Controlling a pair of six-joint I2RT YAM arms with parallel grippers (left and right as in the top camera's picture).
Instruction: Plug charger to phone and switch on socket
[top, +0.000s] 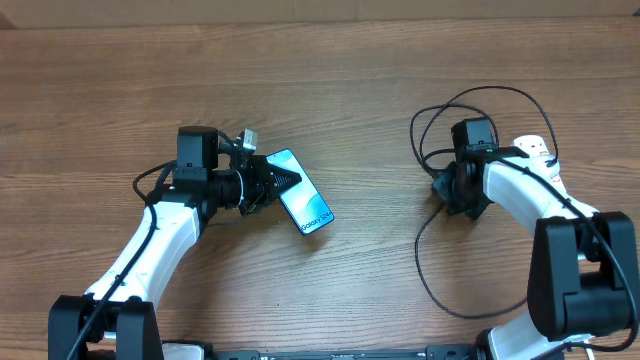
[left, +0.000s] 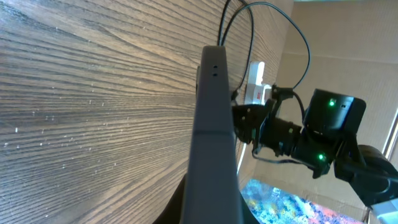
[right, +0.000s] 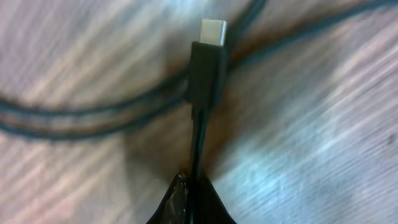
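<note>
The phone (top: 305, 205), with a light blue-teal screen, is tilted up off the wooden table at centre left. My left gripper (top: 282, 182) is shut on its upper end. In the left wrist view the phone (left: 214, 124) shows edge-on as a dark slab. My right gripper (top: 447, 192) is shut on the thin black charger cable (top: 478, 93), which loops around it. In the right wrist view the black connector (right: 207, 68) with its silver tip sticks out ahead of the shut jaws (right: 194, 199). The white socket strip (top: 541, 150) lies at far right, mostly hidden under my right arm.
The charger cable also trails in a loop toward the front edge (top: 430, 272). The left wrist view shows the socket strip (left: 255, 84) and my right arm (left: 314, 134) beyond the phone. A cardboard wall runs along the far table edge (top: 320, 10).
</note>
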